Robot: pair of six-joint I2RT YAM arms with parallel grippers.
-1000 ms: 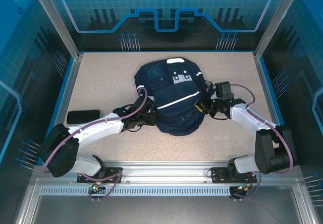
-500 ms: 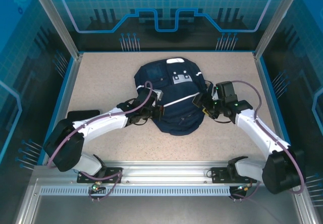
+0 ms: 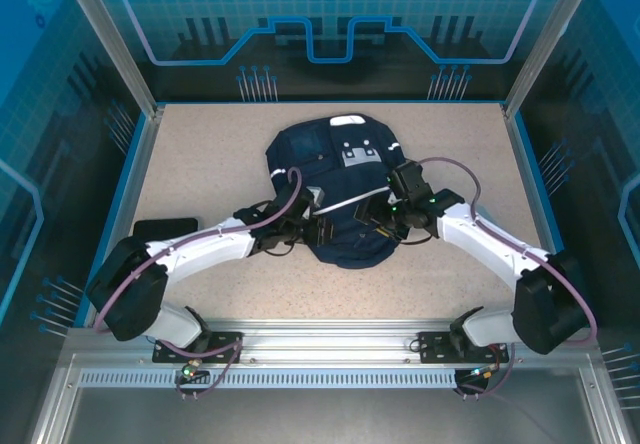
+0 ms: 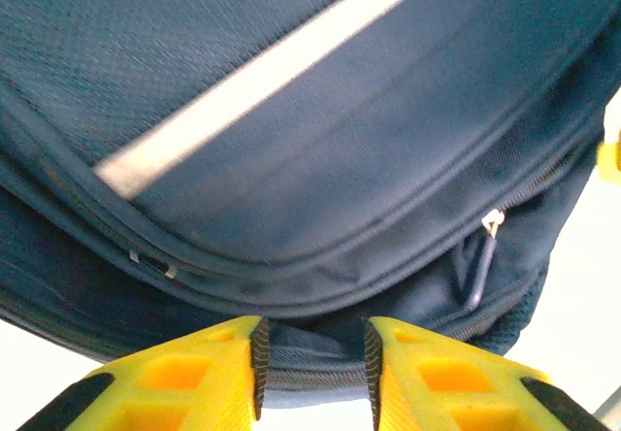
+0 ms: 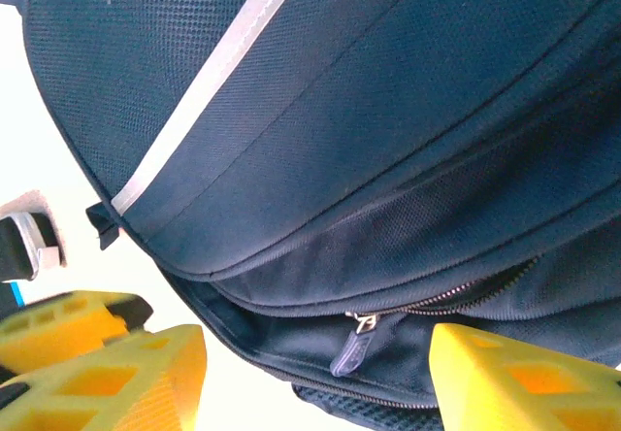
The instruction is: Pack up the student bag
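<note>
The student bag lies flat mid-table, navy with a white stripe. My left gripper is at its near-left edge. In the left wrist view its yellow jaws stand partly apart, open, with the bag's bottom seam edge between the pads. My right gripper hovers over the bag's near-right part. Its jaws are wide open on either side of a blue zipper pull, touching nothing. The same pull hangs at the right of the left wrist view.
A flat dark object lies at the table's left, partly under my left arm. Blue-rimmed walls fence the table on three sides. Bare tabletop surrounds the bag.
My right gripper swung left from the bag's right side onto its near front and opened wide. My left gripper's jaws parted from shut, staying at the bag's near-left edge.
</note>
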